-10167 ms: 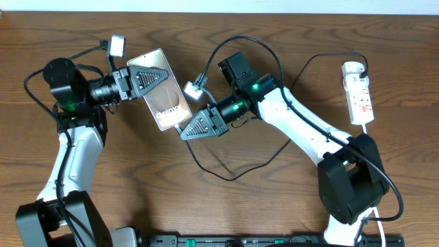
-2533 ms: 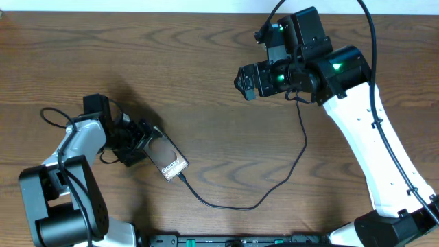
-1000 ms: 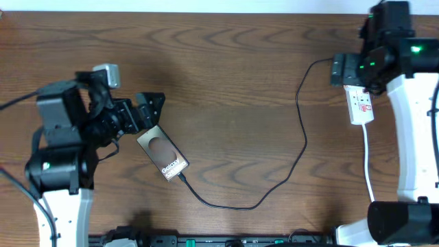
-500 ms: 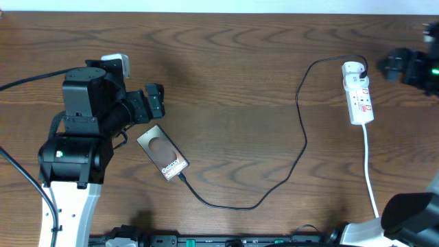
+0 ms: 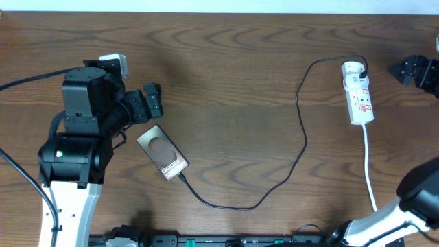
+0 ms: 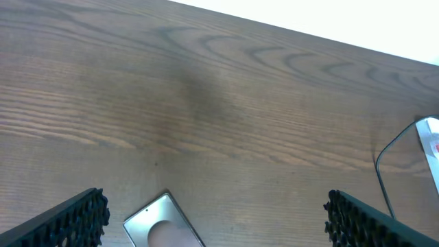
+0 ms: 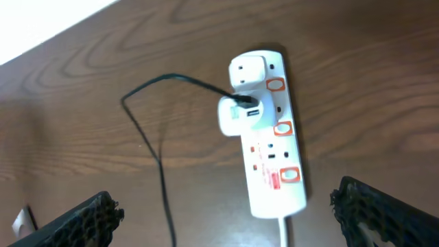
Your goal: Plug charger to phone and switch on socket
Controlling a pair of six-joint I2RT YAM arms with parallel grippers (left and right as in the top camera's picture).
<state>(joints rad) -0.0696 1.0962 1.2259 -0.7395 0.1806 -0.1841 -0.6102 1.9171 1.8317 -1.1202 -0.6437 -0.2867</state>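
Observation:
The phone (image 5: pixel 162 154) lies flat on the wooden table, and the left wrist view cuts it off (image 6: pixel 163 226) at the bottom edge. The charger (image 5: pixel 306 140) runs as a thin black cable from the phone's lower corner in a long loop up to the socket (image 5: pixel 359 94). There its end (image 7: pixel 241 103) sits in a white adapter on the white strip (image 7: pixel 273 147) with red switches. My left gripper (image 5: pixel 149 103) hovers open just above and left of the phone, fingers (image 6: pixel 65 223) wide apart. My right gripper (image 5: pixel 413 71) is open at the right edge, apart from the socket.
The socket's white cord (image 5: pixel 369 171) trails down toward the front edge. A black rail (image 5: pixel 226 240) runs along the front of the table. The left arm's base (image 5: pixel 68 158) stands left of the phone.
My right arm has pulled away from over the socket to the table's right edge. The left gripper has drawn back from the phone. Phone and cable have been laid down on the table; the socket has not moved.

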